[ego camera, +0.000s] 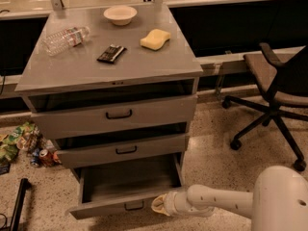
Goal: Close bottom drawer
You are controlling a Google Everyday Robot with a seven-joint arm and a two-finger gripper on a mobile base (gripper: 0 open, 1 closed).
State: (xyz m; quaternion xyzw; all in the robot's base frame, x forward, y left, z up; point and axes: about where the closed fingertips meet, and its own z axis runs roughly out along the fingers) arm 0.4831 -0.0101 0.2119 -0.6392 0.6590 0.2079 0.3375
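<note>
The gripper [160, 205], which is shut, is seen low and near, at the right end of the front of the bottom drawer [103, 207]. That drawer, grey with a small black bracket handle [134, 206], is pulled well out at the foot of the cabinet [115, 76], and its grey floor is exposed. On the cabinet top are set a cream bowl [120, 14] at the far edge, a yellow sponge [155, 38], a plastic bottle [65, 37] on its side at the left, and a dark bar [111, 53].
</note>
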